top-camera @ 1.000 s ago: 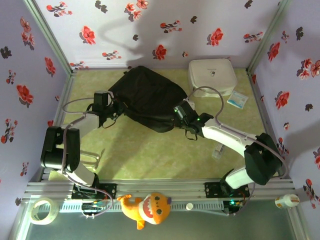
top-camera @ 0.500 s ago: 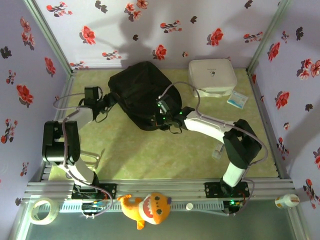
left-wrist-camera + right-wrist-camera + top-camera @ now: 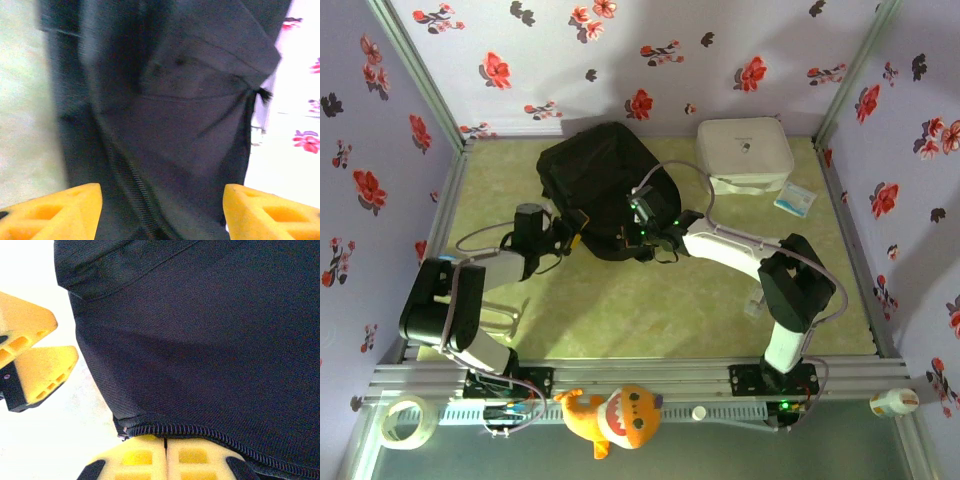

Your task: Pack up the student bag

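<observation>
The student bag, a big black fabric backpack, lies at the back middle of the green mat. My left gripper sits at its near-left edge. It is open, its yellow fingertips wide apart, with the bag's dark fabric and a zip line just ahead between them. My right gripper is at the bag's near edge, jaws pressed together on the zipped seam; a small metal zip pull shows beside its tips. The left gripper's fingers show at the left of the right wrist view.
A white rounded zip case stands at the back right, with a small packet beside it. A small clear item lies by the right arm. An orange plush shark, a tape roll and a white bottle sit outside the front rail.
The left gripper opened and moved from the bag's left side to its near-left edge. The right gripper, still shut, travelled left along the bag's near edge, and the bag's shape bunched up.
</observation>
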